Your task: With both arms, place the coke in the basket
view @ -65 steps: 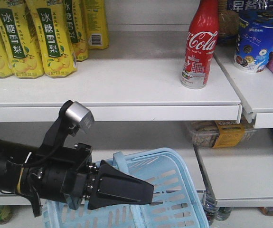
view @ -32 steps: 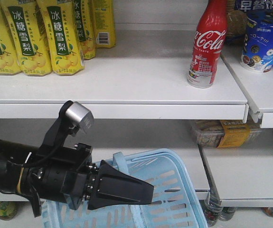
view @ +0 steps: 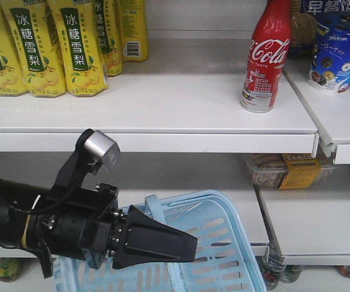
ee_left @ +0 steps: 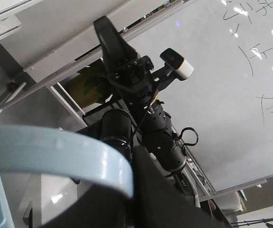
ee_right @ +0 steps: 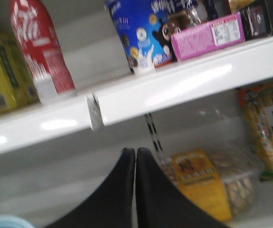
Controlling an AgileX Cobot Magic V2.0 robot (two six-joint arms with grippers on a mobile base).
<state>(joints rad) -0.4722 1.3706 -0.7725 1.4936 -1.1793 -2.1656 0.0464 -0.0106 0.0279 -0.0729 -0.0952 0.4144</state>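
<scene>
The coke (view: 265,55) stands upright on the upper shelf (view: 162,103), well above the basket (view: 235,243). The right gripper (view: 193,246) is closed on nothing. Whether the left gripper (ee_left: 162,199), against the basket's handle (ee_left: 55,152), is clamped cannot be told.

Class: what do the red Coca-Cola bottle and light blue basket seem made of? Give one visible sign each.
Red Coca-Cola bottle: probably glossy painted metal; its base shows bare silver. Light blue slotted basket: moulded plastic, slightly shiny; uniform colour, rounded rim.
</scene>
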